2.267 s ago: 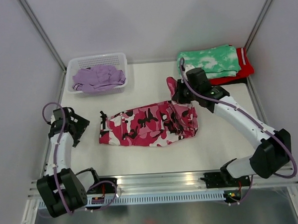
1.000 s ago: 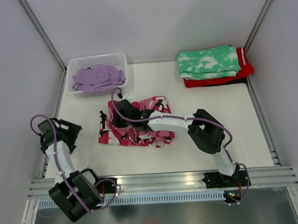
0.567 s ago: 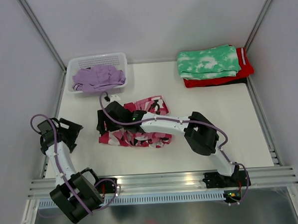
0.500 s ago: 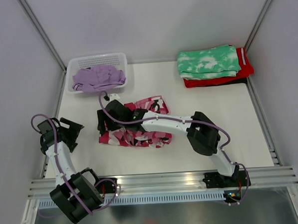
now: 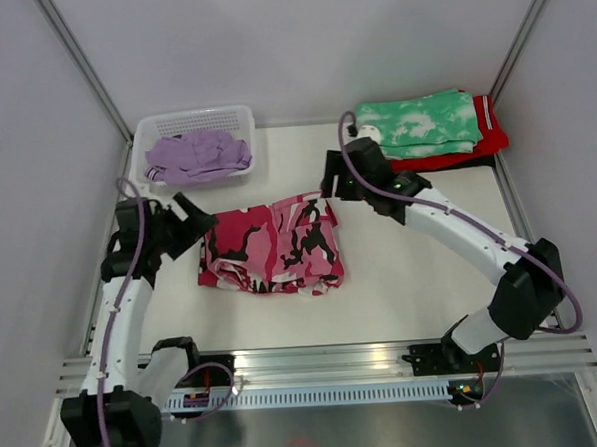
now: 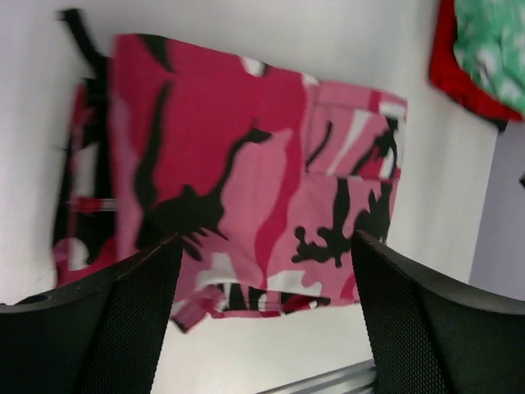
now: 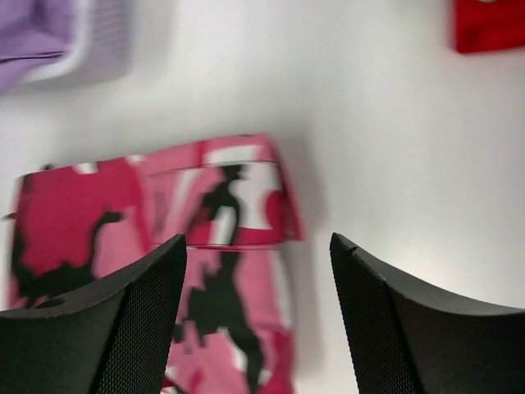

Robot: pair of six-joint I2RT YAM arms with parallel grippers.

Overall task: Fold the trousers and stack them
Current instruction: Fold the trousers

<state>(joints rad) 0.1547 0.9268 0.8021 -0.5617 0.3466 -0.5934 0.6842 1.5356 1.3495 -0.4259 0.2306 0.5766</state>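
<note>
The pink, white and black camouflage trousers (image 5: 272, 247) lie folded into a short rectangle on the white table, left of centre. They also fill the left wrist view (image 6: 238, 164) and show in the right wrist view (image 7: 164, 205). The lilac trousers (image 5: 197, 155) sit bunched in the white basket (image 5: 235, 115) at the back left. My left gripper (image 5: 193, 217) hovers by the camouflage pair's left end, open (image 6: 264, 238) and holding nothing. My right gripper (image 5: 328, 182) hangs above the pair's back right corner, open (image 7: 256, 238) and empty.
A folded green-and-white tie-dye garment (image 5: 415, 123) lies on a red folded garment (image 5: 480, 146) at the back right. The red one shows in the left wrist view (image 6: 459, 74) and the right wrist view (image 7: 488, 25). Walls close in the table's sides and back.
My right gripper opened at the trousers' left end and swung back to the right, leaving the camouflage pair folded in half. My left arm moved in toward the pair's left end.
</note>
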